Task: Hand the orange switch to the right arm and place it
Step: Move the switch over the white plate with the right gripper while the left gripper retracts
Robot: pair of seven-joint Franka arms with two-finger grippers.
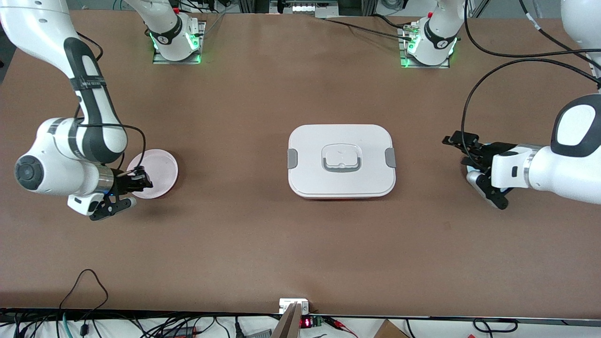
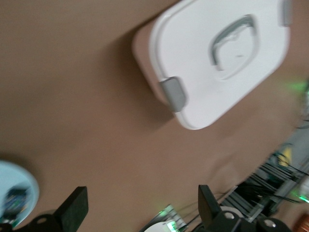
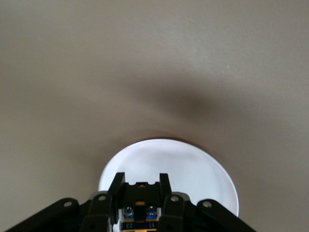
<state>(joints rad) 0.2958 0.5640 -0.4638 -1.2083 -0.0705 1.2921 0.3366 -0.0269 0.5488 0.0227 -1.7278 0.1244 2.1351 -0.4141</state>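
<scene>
Nearest your camera, the white lidded box (image 1: 342, 160) sits mid-table between both claws, grey latches at its ends, lid shut, contents hidden. Your right gripper (image 1: 136, 180) hangs over the pink plate (image 1: 157, 172), clenched on the orange switch (image 3: 139, 205); the plate under it is otherwise bare. Your left gripper (image 1: 474, 162) is released, fingers (image 2: 72, 208) spread, over a pale blue dish (image 2: 17, 198) holding a small dark part. No writing is readable.
</scene>
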